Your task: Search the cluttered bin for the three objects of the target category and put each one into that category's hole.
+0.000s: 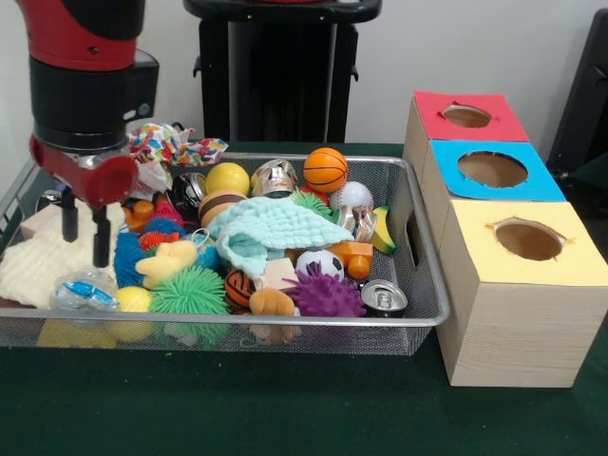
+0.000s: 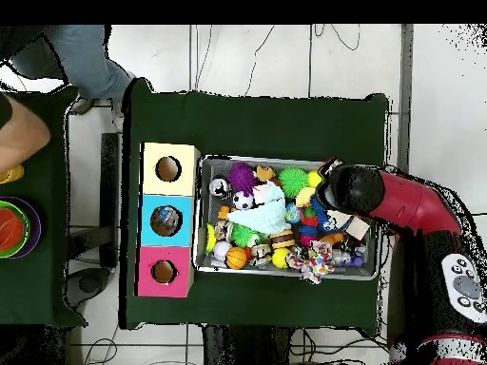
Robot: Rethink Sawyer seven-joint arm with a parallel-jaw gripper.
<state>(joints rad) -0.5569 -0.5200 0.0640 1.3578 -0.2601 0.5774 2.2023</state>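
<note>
A wire mesh bin [image 1: 429, 306] holds a heap of toys. My gripper [image 1: 85, 236] hangs open over the bin's left end, above a cream cloth [image 1: 38, 266], with nothing between its fingers. In the heap are an orange basketball [image 1: 326, 168], a yellow ball [image 1: 228, 177], a white golf ball [image 1: 352, 195], a soccer ball [image 1: 320, 262], a soda can [image 1: 384, 298], a crushed can [image 1: 275, 177] and a teal cloth [image 1: 266, 231]. Right of the bin stand the red box [image 1: 465, 116], blue box [image 1: 492, 169] and yellow box [image 1: 528, 239], each with a round hole. In the overhead view the arm's wrist [image 2: 357, 190] hides the fingers.
A purple spiky ball [image 1: 325, 294], a green spiky ball [image 1: 190, 293], a yellow duck [image 1: 166, 261] and a banana [image 1: 383, 230] crowd the bin. In the overhead view a person's sleeve [image 2: 86, 57] and hand [image 2: 19, 133] show at the top left, near stacked bowls [image 2: 14, 228].
</note>
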